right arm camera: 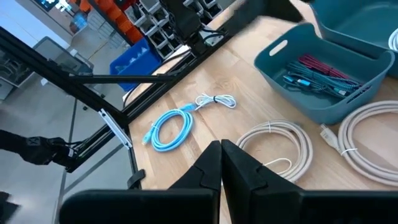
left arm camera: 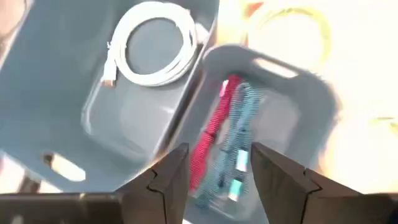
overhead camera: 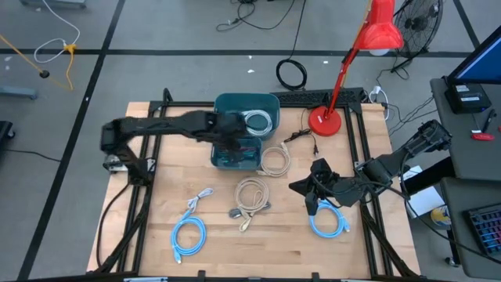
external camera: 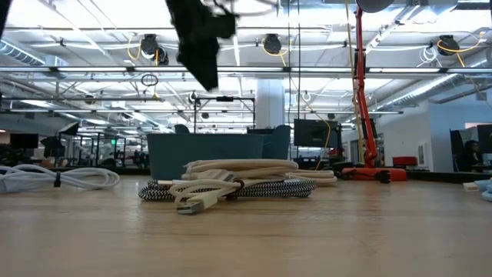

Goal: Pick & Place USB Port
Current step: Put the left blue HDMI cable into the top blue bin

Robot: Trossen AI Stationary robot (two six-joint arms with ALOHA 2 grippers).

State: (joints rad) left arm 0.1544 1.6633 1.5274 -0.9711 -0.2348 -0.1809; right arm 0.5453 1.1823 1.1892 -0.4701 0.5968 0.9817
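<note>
Two teal bins stand side by side at the table's middle. The far bin (overhead camera: 249, 110) holds a white coiled USB cable (left arm camera: 155, 46). On the floor of the near bin (overhead camera: 235, 153) lie a red cable (left arm camera: 211, 130) and a teal cable (left arm camera: 239, 143). My left gripper (left arm camera: 214, 155) hovers open above the near bin (left arm camera: 292, 106), pointing steeply down, with nothing between its fingers. My right gripper (right arm camera: 221, 146) is shut and holds nothing. It hangs above the table's right part (overhead camera: 301, 188), near a blue cable coil (overhead camera: 327, 222).
Loose cable coils lie on the wood: a beige one (overhead camera: 274, 160), a beige and braided bundle (overhead camera: 250, 196), two light blue coils (overhead camera: 188, 235) and a small white cable (overhead camera: 200, 200). A red desk lamp (overhead camera: 329, 117) stands at the far right. Black frame rails line both sides.
</note>
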